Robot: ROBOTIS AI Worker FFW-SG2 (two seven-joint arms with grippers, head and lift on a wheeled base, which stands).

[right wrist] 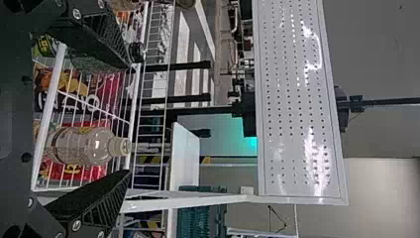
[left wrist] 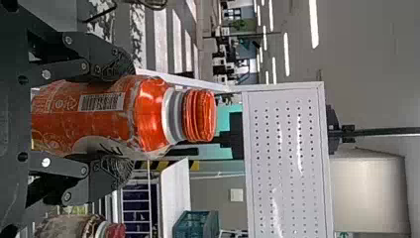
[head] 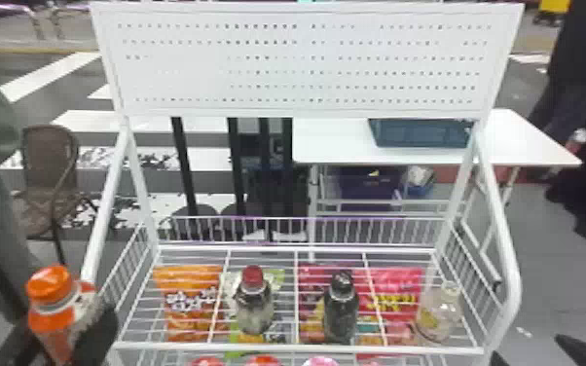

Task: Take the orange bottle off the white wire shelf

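- Far left, head view: orange bottle (head: 49, 319), cap up, outside the left end of the white wire shelf (head: 297, 347). Judged off the shelf; what remains is carrying it clear.
- Left gripper (left wrist: 121, 119) has it: fingers (left wrist: 115, 171) pressed on opposite sides of the labelled body, just below the shoulder. Good place to hold, broad and nearly straight, with neck and cap free beyond the tips.
- Handling, my estimate: moderate weight if full, fill level not readable. Thin plastic wall, likely to give a little under squeeze; cap stiffer. Film label may be slick, so firm, even pressure, no crushing. Low breakage risk; slip or twist likelier.
- Next edge rightward: the shelf's left upright (head: 107, 194), close beside the bottle in the head view. Depth of the gap can't be told. A swing right could knock bottle or knuckles on it.
- Easiest room looks to be left and back toward the robot; keep it level until past the frame.
- Mid-shelf: red-capped bottle (head: 253, 306), then dark bottle (head: 340, 311), both standing inside the rails, apart from the held one.
- Right end: clear bottle (head: 438, 316), near the side rail. Right gripper (right wrist: 130, 119) empty, its fingers spread wide; no part needed in this.
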